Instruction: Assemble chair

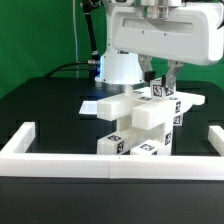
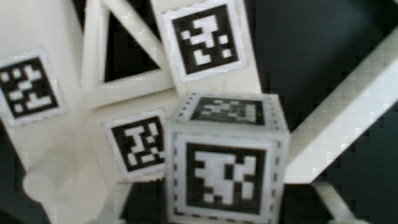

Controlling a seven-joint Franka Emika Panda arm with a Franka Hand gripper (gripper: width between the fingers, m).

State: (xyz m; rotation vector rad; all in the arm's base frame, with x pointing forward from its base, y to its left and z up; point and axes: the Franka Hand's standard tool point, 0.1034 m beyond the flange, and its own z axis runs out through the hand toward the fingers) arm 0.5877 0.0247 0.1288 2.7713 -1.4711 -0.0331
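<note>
The chair parts point(image 1: 138, 122) stand stacked in the middle of the table, white blocks with black-and-white tags. My gripper point(image 1: 160, 84) reaches down onto the top of the stack, its fingers on either side of a small tagged block point(image 1: 160, 93). It looks shut on that block. In the wrist view the block point(image 2: 222, 160) fills the lower middle, tags on its end and side. Behind it lies the X-braced frame point(image 2: 98, 95) with several tags. My fingertips show at the bottom of the wrist view.
A long low white rail point(image 1: 110, 165) runs along the front and turns back at both sides. The marker board point(image 1: 92, 104) lies flat on the exterior view's left of the stack. The arm's white base point(image 1: 120, 68) stands behind.
</note>
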